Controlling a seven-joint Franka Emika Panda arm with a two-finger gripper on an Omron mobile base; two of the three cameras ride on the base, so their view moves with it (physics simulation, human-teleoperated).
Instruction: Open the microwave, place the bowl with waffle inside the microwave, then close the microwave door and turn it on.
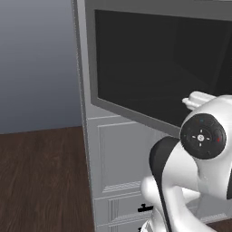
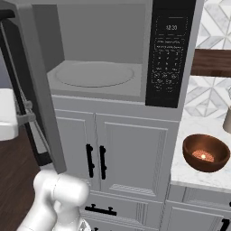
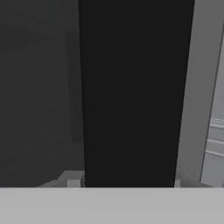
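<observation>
Microwave door [image 1: 158, 63] swung open, cavity bare; next reach for the bowl [image 2: 206, 152] on the tabletop [image 2: 189, 173]; end effector's spread can't be told

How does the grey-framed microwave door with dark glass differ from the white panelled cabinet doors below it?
The microwave door stands swung open; the white cabinet doors are shut. The microwave door has a dark glass window, while the cabinet doors are solid panels. The microwave door's black bar handle is long; the cabinet doors' are short. Both have black vertical handles.

Base views flanking microwave door [image 1: 149, 63]; hand view close-up.
</observation>
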